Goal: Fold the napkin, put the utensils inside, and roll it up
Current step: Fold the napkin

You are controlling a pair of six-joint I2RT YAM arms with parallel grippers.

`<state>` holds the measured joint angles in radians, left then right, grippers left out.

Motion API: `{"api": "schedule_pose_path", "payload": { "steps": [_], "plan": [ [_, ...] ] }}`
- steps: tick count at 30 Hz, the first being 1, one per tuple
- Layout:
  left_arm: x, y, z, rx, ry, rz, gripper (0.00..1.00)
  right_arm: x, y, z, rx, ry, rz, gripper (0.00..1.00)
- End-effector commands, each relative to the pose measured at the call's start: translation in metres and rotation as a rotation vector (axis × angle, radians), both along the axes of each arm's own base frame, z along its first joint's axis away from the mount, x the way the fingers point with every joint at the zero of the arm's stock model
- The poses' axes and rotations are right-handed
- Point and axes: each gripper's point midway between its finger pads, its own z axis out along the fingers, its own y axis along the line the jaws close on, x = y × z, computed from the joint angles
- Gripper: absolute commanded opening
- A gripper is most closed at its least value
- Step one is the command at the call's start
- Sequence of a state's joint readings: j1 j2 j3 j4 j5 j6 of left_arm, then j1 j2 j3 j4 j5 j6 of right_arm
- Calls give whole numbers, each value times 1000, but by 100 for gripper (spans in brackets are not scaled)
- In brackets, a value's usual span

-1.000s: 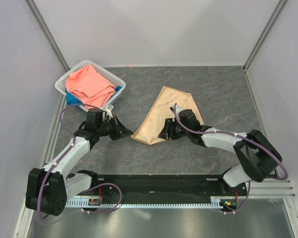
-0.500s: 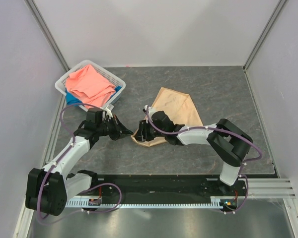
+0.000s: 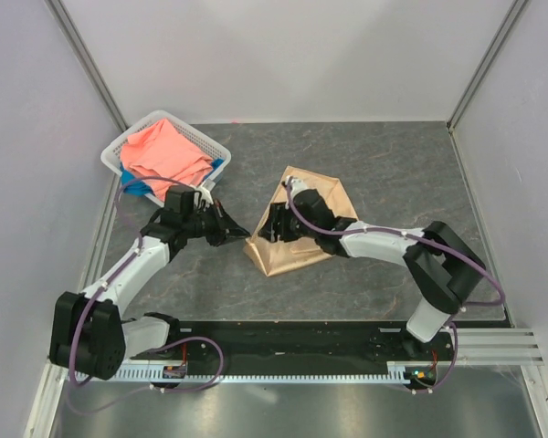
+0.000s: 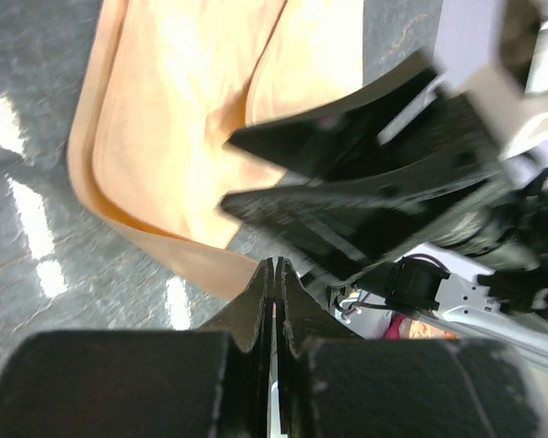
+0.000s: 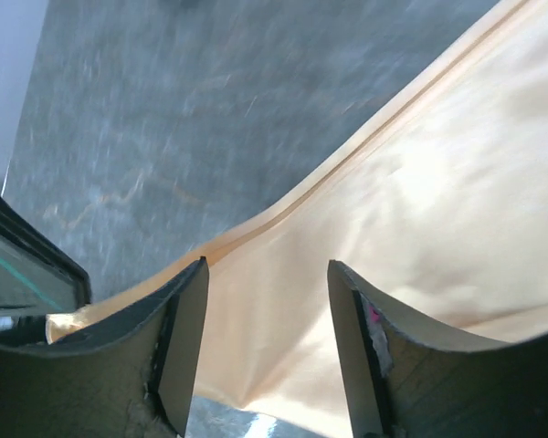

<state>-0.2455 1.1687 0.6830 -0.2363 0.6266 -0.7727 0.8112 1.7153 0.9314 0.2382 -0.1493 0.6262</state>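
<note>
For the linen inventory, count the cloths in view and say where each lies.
3. The peach-gold napkin lies folded on the table; the coral-pink cloth fills the white basket; a blue cloth peeks from beneath it. More may be hidden there.

Left gripper (image 4: 276,274) closed; right gripper (image 5: 267,272) parted.

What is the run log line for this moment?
napkin: folded | left gripper: jaws shut, beside napkin | right gripper: jaws open, over napkin

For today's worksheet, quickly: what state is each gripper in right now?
Left gripper: closed beside the napkin edge; whether it holds anything cannot be told.
Right gripper: open, over the napkin.
</note>
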Motion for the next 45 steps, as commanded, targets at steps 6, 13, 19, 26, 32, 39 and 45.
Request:
{"api": "schedule_pose_path", "payload": {
  "steps": [6,13,19,26,32,39,45],
  "plan": [
    [32,-55,10,21,-93,-128,2,62,-102,68,-73,-187,-255,68],
    [62,-113,6,40,-130,-227,2,61,-170,57,-152,-165,-431,69],
    [77,-177,-3,25,-154,-363,2,47,-208,40,-193,-106,-560,69],
    [84,-229,-13,45,-218,-483,2,37,-233,41,-197,-95,-634,70],
    [87,-248,-21,68,-289,-547,2,32,-256,40,-220,-87,-730,70],
    [75,-277,-30,84,-349,-664,2,31,-261,40,-211,-84,-748,70],
    [73,-289,-41,116,-396,-732,2,28,-265,39,-219,-77,-772,71]
  ]
}}
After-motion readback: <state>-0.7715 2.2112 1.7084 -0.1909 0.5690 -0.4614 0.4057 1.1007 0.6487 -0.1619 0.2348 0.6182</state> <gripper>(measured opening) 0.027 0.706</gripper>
